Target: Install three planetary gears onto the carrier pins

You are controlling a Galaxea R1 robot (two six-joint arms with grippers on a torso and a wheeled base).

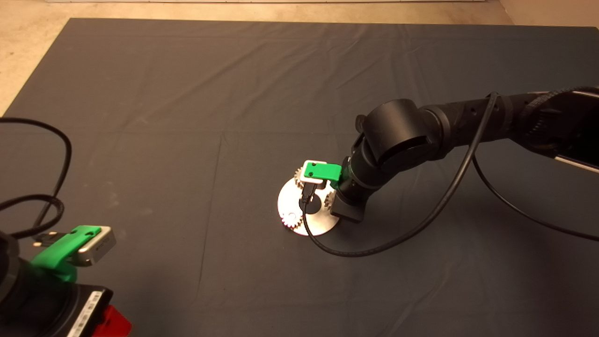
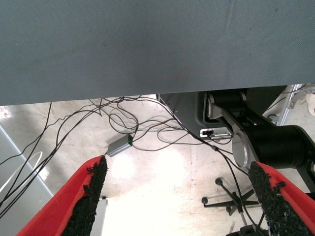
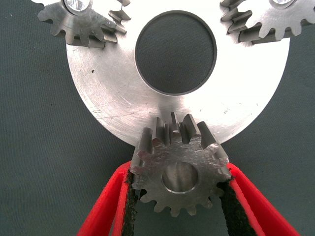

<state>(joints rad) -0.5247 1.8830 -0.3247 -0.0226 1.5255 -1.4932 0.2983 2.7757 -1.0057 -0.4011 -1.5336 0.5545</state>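
1. Disc (image 1: 314,223) of pale metal is seen lying flat on the dark mat (image 1: 187,117) of the worktop, slightly right of the middle of the head view, with its large centre hole (image 3: 175,51) open to the mat.
2. Three planetary gears are found at the disc's rim: one (image 1: 291,219) at about 8 o'clock, one (image 1: 298,178) at about 11 o'clock, half hidden under the right arm's green camera mount, and a third (image 1: 328,200) at about 3 o'clock, mostly covered by the wrist.
3. The right hand (image 3: 179,189) is closed on the third gear (image 3: 179,164), its red fingers (image 3: 246,196) pressed against the teeth on both sides.
4. No carrier pin is seen in that gear's bore; whether the gear is fully seated cannot be told.
5. The other two gears (image 3: 81,19) (image 3: 268,19) are cut off at the edge of the right wrist view, each with a bright pin top in its bore.
6. The left hand (image 2: 179,196) is parked at the head view's 7 o'clock corner, its fingers held wide apart and empty, with cables on the floor beyond the mat.
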